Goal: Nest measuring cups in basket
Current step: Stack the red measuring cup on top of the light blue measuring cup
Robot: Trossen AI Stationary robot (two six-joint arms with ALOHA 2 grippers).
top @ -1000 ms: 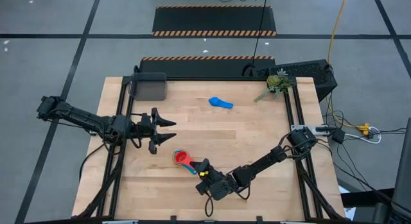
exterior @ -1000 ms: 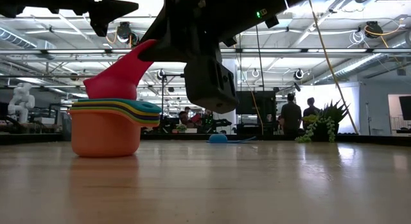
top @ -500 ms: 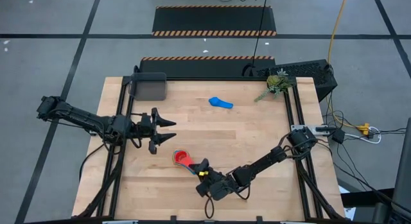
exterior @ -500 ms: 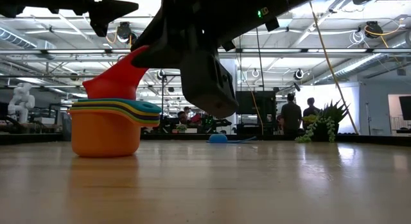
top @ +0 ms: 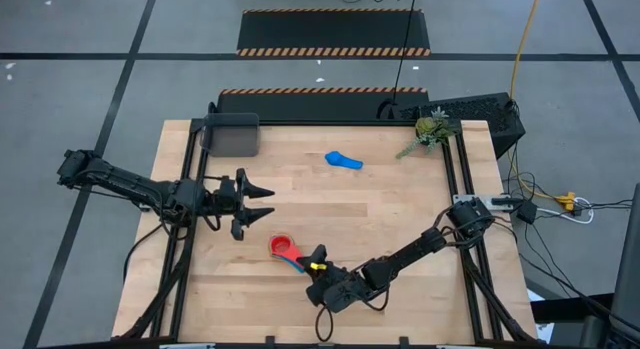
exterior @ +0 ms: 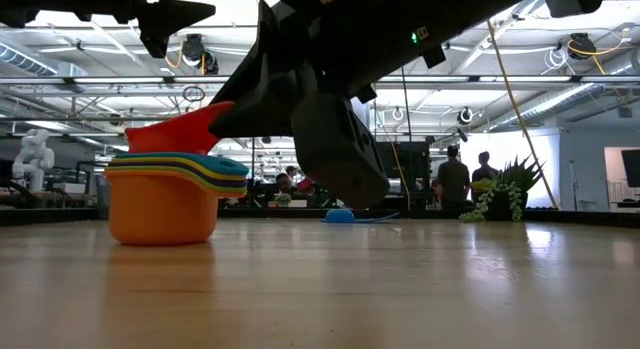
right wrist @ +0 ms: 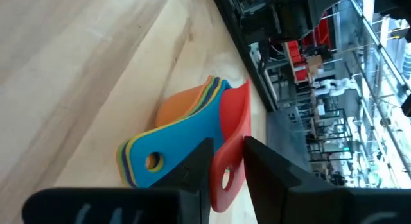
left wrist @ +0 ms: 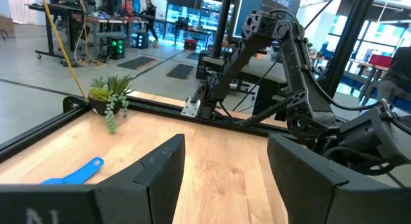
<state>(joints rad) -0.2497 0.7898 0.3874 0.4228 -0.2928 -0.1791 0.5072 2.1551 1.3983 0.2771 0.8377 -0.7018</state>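
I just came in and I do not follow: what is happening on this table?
The right gripper is at the red cup's handle, fingers on either side, setting it into the stack of nested cups left of the table's middle. The left gripper hovers open beside it. One light blue cup lies alone farther back. The basket stands at the back left corner.

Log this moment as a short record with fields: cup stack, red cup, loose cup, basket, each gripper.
cup stack: nested measuring cups, orange cup outermost, standing on the table left of its middle, not in the basket
red cup: red cup on top of the stack, tilted, handle between the right gripper's fingers
loose cup: light blue cup lying alone toward the table's back
basket: grey basket at the back left corner, no cups visible in it
right gripper: right gripper at the red cup's handle
left gripper: left gripper open, hovering left of the stack, holding nothing
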